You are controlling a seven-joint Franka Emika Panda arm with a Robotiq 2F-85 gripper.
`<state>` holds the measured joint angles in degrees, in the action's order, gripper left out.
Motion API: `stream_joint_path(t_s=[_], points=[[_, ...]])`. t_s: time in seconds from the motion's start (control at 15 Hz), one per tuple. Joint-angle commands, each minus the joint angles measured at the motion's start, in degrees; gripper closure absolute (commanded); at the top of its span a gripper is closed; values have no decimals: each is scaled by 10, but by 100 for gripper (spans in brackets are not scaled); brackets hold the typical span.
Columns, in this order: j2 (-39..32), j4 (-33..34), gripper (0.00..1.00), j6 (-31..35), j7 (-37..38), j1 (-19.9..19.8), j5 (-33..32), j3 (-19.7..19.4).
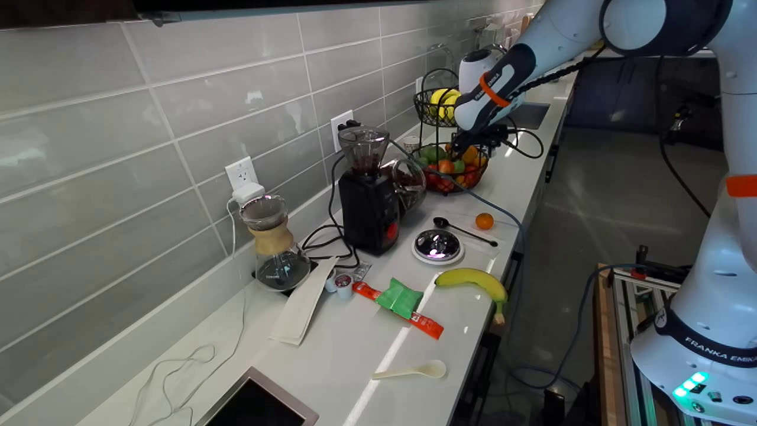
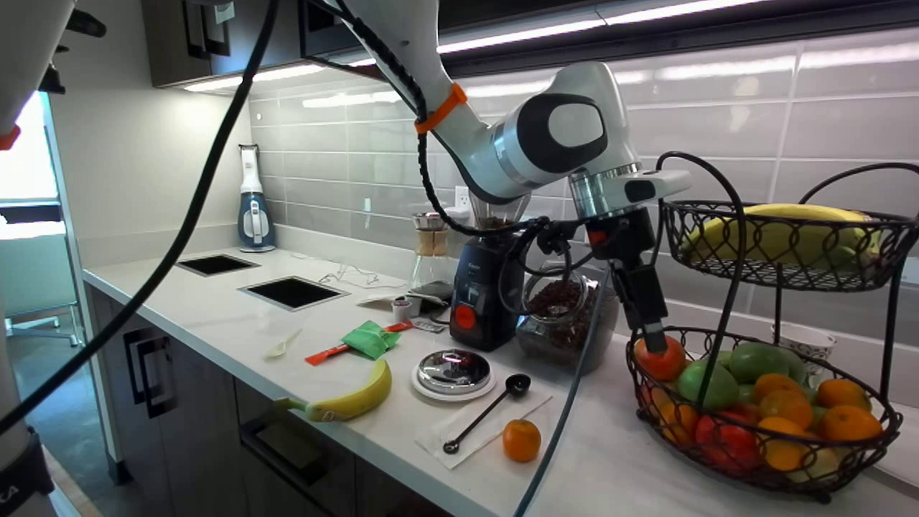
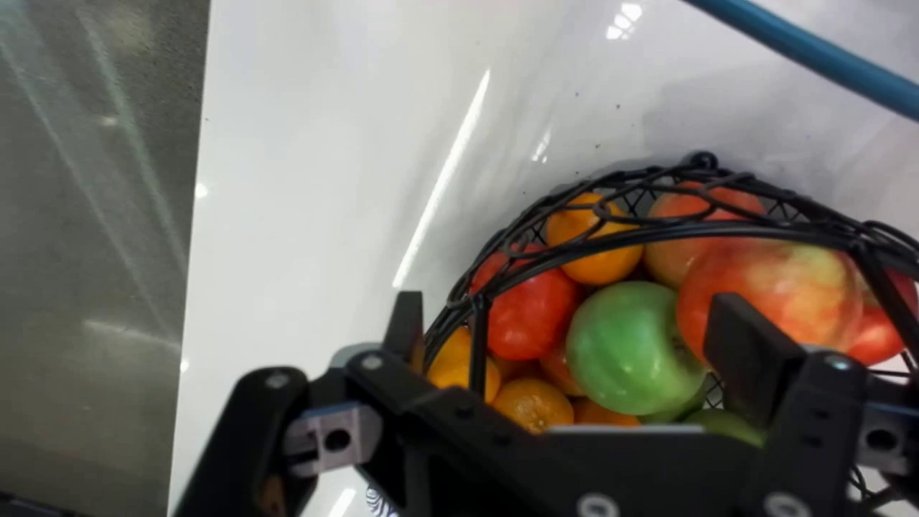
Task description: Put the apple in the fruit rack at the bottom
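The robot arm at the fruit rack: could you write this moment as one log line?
Gripper: open, at bottom basket | apple: inside, near one finger, contact unclear | loose orange: on counter

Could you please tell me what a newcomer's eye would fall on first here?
Probably the white arm, extended to the black fruit rack. Its open gripper is at the lower basket, beside a red apple. Next, perhaps, the lone banana at the edge of the counter.
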<state>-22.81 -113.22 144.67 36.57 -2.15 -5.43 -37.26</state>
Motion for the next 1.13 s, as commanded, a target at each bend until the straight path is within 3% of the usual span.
stream_joint_path(t_s=[0.0,0.4,0.8,1.07], points=[[49,-9,0,-76,52,17,-79,-2],[105,-16,0,-139,90,-5,-159,45],[141,-26,0,-160,88,-47,-165,107],[121,-4,0,-154,79,-72,-154,130]])
